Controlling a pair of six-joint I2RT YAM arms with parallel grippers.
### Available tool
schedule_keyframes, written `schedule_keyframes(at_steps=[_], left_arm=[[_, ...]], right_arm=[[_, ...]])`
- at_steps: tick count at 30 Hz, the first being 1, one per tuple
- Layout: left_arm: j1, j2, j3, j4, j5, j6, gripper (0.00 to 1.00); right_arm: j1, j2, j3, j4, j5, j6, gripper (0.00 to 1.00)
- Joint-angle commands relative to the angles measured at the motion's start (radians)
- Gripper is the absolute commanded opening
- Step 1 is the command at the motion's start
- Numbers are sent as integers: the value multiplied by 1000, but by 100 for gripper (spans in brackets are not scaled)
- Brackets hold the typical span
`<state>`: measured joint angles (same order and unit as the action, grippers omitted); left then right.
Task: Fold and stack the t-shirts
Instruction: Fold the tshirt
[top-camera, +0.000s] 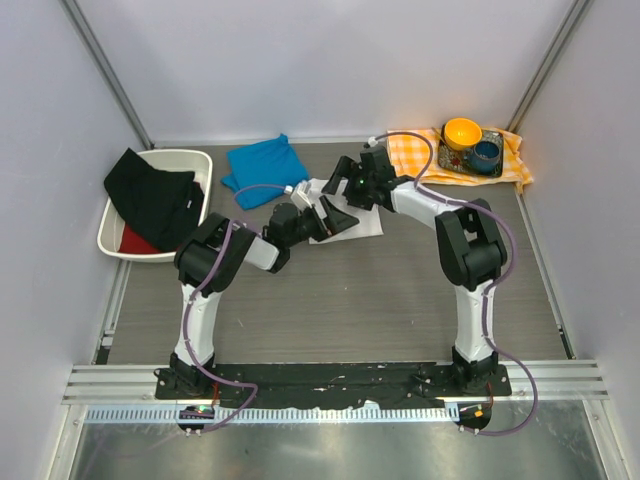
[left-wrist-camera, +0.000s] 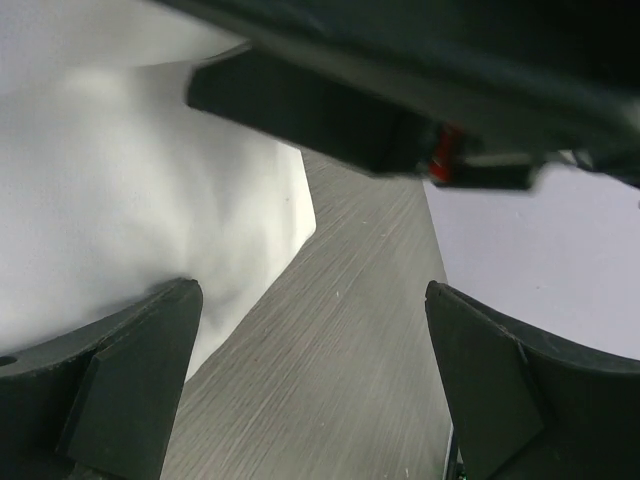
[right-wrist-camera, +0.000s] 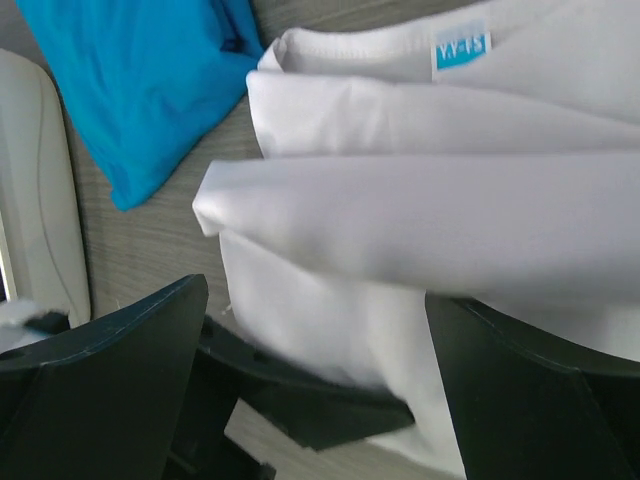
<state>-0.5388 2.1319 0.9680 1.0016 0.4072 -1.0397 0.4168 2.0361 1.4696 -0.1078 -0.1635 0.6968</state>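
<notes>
A folded white t-shirt (top-camera: 368, 226) lies on the table's middle back, its collar label (right-wrist-camera: 461, 47) showing in the right wrist view. A bright blue t-shirt (top-camera: 263, 170), folded small, lies just left of it. My left gripper (top-camera: 328, 213) is low at the white shirt's near edge, open, with only bare table between its fingers (left-wrist-camera: 310, 295); the white t-shirt (left-wrist-camera: 140, 200) is at its left finger. My right gripper (top-camera: 341, 182) hovers open over the white t-shirt (right-wrist-camera: 420, 200), nothing held (right-wrist-camera: 315, 295). The blue t-shirt (right-wrist-camera: 140, 80) sits beyond it. One left finger (right-wrist-camera: 300, 400) shows below.
A white bin (top-camera: 190, 158) with black and red cloth stands at the back left. An orange-and-white checked cloth (top-camera: 412, 150) at the back right carries a tray with an orange bowl (top-camera: 461, 131) and a blue cup (top-camera: 486, 153). Grey walls enclose the table.
</notes>
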Motion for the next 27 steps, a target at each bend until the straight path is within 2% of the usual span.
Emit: schedule_keyframes(at_steps=[1, 11, 13, 16, 19, 22, 23, 24, 27], left_arm=[[7, 14, -51, 35, 19, 23, 100], [-6, -4, -118, 88, 42, 9, 100], [-10, -15, -126, 86, 45, 7, 100], [-10, -81, -132, 57, 59, 1, 100], [-10, -209, -109, -76, 74, 15, 100], [-10, -373, -72, -283, 61, 59, 100], [-10, -415, -62, -436, 42, 78, 100], [-6, -497, -30, -525, 21, 96, 100], [0, -598, 41, -850, -85, 202, 100]], right_arm=[[-22, 67, 116, 82, -36, 43, 97], [-72, 222, 360, 82, 53, -34, 97], [-70, 196, 362, 79, 62, -60, 97], [-59, 80, 266, 146, 85, -88, 97], [-26, -32, 192, 114, 136, -163, 97], [6, -83, 196, -53, 206, -233, 97], [25, -109, 193, -87, 229, -270, 97], [31, -123, 189, -152, 251, -290, 97], [42, -178, 141, -237, 282, -338, 97]])
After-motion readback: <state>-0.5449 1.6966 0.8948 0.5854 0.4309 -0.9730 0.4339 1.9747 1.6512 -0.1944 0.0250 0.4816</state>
